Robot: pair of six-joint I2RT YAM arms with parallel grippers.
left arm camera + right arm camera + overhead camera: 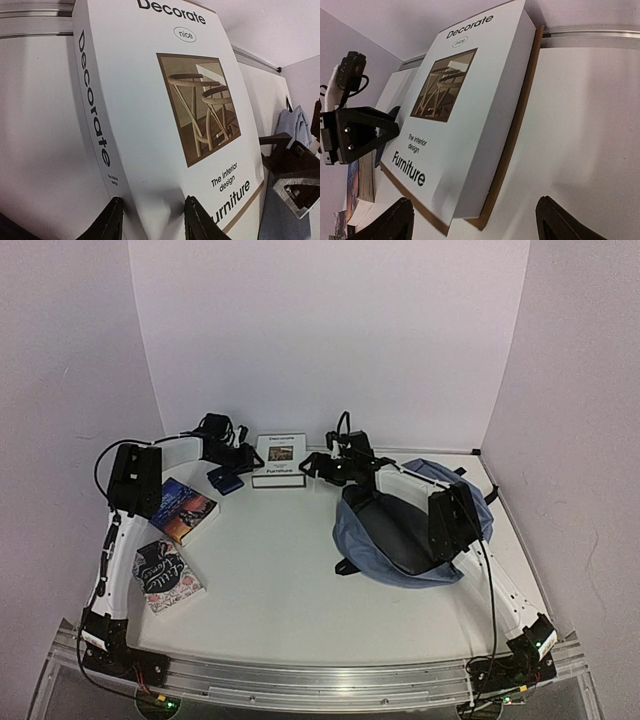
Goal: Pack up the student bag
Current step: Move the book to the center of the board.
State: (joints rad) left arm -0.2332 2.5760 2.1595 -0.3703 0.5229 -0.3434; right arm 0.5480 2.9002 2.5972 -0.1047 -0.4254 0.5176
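**A:** What is the biggest thing there?

**B:** The white table (300, 570). On its right half lies the student bag (355, 530), slumped and slate-blue, with black straps. The right arm (450, 520) crosses above it.

**A:** What is in the bag?

**B:** Its mouth gapes upward and shows a dark lining. I cannot tell what is inside, because the arm hides part of the opening.

**A:** Next in size?

**B:** The white book (279, 455), titled "Decorate". It lies cover up at the far middle of the table, just left of the bag and outside it.

**A:** Does a claw have it?

**B:** The left gripper (155, 220) is at the book's edge. Its fingers (112, 222) stand on either side of it, one against the spine and one on the cover, both touching. I cannot tell whether they clamp it firmly.

**A:** And the other claw?

**B:** The right gripper (475, 222) faces the book from the bag's side. Its jaws are spread wide and it grasps nothing, with neither finger touching the book.

**A:** Anything smaller?

**B:** A colourful book (185, 510) lies by the left arm, and a patterned book (168, 575) lies nearer the bases. The smallest is a dark blue flat thing (225, 480), just beside the white book's left corner. All three lie on the table, outside the bag
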